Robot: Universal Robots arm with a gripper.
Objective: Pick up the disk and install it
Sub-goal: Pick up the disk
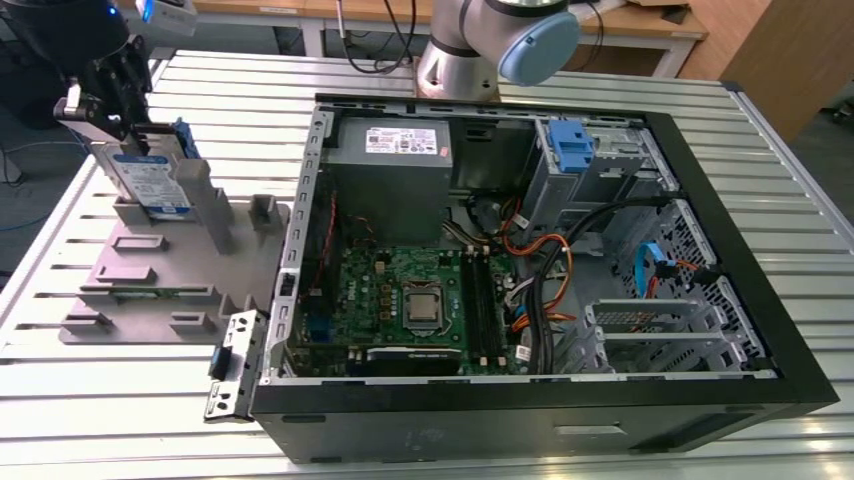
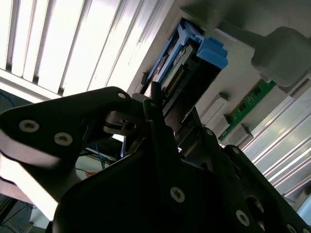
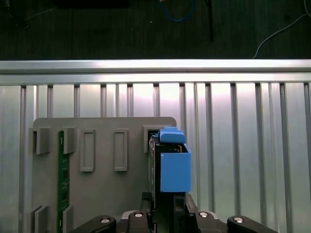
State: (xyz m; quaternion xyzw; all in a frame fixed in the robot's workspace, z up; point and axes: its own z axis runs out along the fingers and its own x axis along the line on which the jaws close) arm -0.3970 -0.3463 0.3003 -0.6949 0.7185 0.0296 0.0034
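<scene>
Disk (image 1: 144,182): flat silver metal slab, blue plastic rails, upright in grey slotted holder (image 1: 134,252).
Gripper (image 1: 128,135): black jaws clamped on Disk's top edge.

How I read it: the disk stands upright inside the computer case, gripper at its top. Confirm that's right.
Wrong on one point. In the exterior view the disk stands upright in the grey holder on the exterior view's left, outside the computer case, gripper at its top.

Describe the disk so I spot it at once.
Find the open computer case; on the exterior view's left of it sits a grey slotted holder. The disk stands on edge in it, under the gripper: silver with blue rails, unlike the green circuit strip.
</scene>
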